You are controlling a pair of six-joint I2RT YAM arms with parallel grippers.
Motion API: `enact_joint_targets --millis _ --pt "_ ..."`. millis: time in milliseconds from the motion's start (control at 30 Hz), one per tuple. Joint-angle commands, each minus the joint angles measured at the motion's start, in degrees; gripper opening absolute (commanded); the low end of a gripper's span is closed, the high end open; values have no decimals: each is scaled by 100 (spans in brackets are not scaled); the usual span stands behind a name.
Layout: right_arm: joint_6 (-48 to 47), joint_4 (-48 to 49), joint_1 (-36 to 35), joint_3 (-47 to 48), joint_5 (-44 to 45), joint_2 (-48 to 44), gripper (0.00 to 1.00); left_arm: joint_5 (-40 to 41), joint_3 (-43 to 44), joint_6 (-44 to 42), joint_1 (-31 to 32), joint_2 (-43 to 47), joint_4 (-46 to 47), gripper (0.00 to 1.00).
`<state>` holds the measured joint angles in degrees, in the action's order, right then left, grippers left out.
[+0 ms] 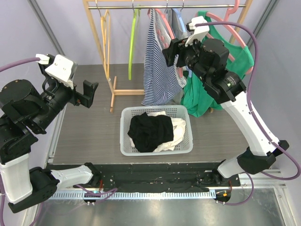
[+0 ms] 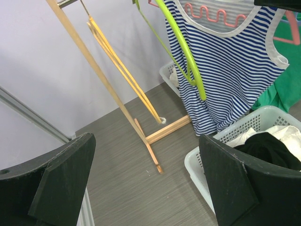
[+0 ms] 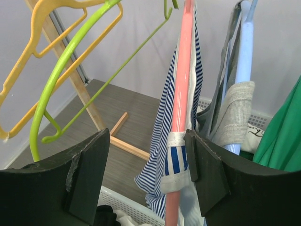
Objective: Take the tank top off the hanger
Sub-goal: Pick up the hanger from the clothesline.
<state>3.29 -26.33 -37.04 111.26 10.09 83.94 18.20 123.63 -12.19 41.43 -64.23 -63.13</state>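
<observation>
A blue and white striped tank top (image 1: 157,66) hangs on a pink hanger (image 1: 160,23) on the wooden rack. It also shows in the left wrist view (image 2: 235,70) and the right wrist view (image 3: 181,155). My right gripper (image 1: 176,47) is open at the top's right shoulder. In the right wrist view the pink hanger arm (image 3: 181,94) and the strap lie between the fingers (image 3: 209,169), against the right one. My left gripper (image 1: 87,94) is open and empty, raised at the left, away from the rack.
A white basket (image 1: 188,141) with black and white clothes stands below the rack. A yellow hanger (image 1: 106,42) and a green hanger (image 1: 133,42) hang bare at the left. A grey garment and a green garment (image 1: 200,94) hang right of the striped top.
</observation>
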Motion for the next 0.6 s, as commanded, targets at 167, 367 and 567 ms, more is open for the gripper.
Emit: enact_joint_targets --millis 167,367,567 --pt "58 31 21 -210 37 52 71 -44 64 23 -38 59 91 97" --pt "-74 -13 21 -351 248 61 66 -53 38 23 -30 68 73 97" --pt "-206 14 21 -246 388 175 47 -62 12 32 -30 51 73 96"
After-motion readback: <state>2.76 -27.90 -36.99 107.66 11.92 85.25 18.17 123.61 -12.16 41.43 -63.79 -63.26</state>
